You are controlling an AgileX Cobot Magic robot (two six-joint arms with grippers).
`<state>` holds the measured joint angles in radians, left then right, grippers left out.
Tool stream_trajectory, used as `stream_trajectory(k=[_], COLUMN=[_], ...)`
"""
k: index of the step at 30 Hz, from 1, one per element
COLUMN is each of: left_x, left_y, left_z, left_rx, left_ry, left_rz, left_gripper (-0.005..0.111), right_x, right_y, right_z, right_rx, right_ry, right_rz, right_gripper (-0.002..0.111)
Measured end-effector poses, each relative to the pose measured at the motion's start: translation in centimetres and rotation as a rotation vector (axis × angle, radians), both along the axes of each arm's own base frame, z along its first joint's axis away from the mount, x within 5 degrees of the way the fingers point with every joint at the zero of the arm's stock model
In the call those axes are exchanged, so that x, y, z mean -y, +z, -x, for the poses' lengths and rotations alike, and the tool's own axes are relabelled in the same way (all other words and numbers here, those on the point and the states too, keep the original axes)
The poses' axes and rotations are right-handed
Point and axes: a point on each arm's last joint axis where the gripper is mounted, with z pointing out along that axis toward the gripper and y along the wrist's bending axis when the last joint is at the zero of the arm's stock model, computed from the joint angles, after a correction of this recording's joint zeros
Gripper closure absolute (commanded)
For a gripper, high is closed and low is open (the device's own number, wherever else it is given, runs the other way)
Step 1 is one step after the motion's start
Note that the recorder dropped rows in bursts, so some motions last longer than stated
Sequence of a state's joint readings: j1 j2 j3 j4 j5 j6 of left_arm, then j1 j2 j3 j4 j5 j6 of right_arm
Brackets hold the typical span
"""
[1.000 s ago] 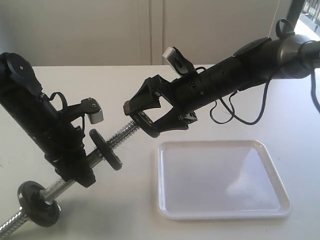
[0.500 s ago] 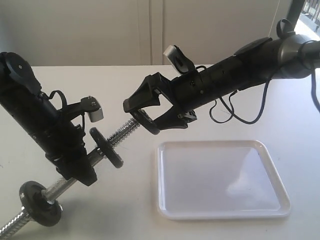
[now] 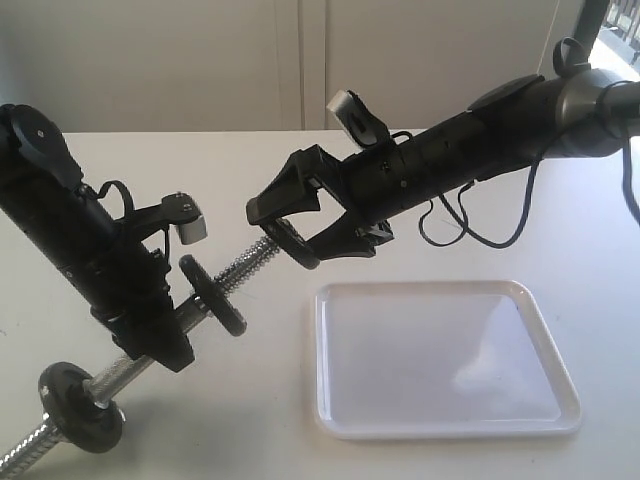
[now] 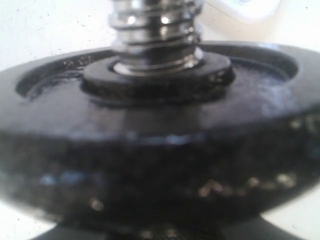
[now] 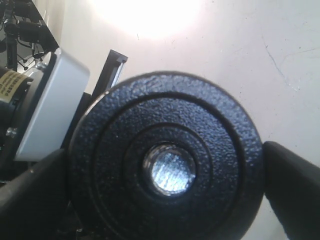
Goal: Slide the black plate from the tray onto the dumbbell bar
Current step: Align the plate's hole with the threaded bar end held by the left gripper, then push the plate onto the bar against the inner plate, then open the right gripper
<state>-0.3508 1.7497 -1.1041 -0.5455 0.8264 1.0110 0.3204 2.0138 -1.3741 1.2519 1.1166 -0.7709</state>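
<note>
so the black plate (image 5: 167,162) is off the tray (image 3: 450,428) already. the tray lies bare at the lower right of the exterior shot, and the plate is up in the air near the middle of the frame, pinched by its rim in the right gripper (image 3: 280,232). in the right wrist view a finger presses on each side of the disc, so that gripper is closed on the plate.

the left gripper (image 3: 155,335) is clamped round the dumbbell bar (image 3: 245,265) at the lower left and holds it tilted above the desk (image 3: 250,400). two other black discs sit on the bar, an inner disc (image 3: 212,297) just up from that gripper and an outer disc (image 3: 80,408) below it near the bottom left corner.

what matters here is the bar's long axis. it runs from the bottom left corner up and right toward the middle, and its threaded tip ends right at the plate. the right wrist view looks straight at the plate's face, and you can see the bright end of the bar in the centre hole. the hole and the tip look lined up to me. i can't tell if the tip has gone in or is just behind it.

my guess is the right arm has to push the plate down and left along that axis toward the inner disc while the left arm steadies the bar. if the plate tips, i'd expect it to catch on the threads.
</note>
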Motion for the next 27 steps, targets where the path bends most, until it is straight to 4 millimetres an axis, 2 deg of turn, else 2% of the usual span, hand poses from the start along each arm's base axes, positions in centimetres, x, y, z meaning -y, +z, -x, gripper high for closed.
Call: stream_trajectory(k=[6,17,20,24,27], left_x=[0.00,-0.06,-0.06,-0.06,-0.06], left_y=[0.00,-0.03,-0.03,-0.03,-0.03], left_z=[0.00,0.00,0.00,0.00,0.00], left_rx=[0.000,0.002,0.002,0.002,0.002], left_ry=[0.000,-0.005,-0.005,-0.005,-0.005], left_rz=[0.000,-0.007,-0.007,-0.007,-0.007], left_gripper=[0.107,0.107,0.107,0.107,0.107], right_x=[0.00,0.00,0.00,0.00,0.00], right_y=[0.00,0.00,0.00,0.00,0.00], right_z=[0.00,0.00,0.00,0.00,0.00], right_rx=[0.000,0.000,0.000,0.000,0.000], right_ry=[0.000,0.000,0.000,0.000,0.000], right_rz=[0.000,0.000,0.000,0.000,0.000], right_gripper=[0.093,0.042,0.036,0.021,0.014])
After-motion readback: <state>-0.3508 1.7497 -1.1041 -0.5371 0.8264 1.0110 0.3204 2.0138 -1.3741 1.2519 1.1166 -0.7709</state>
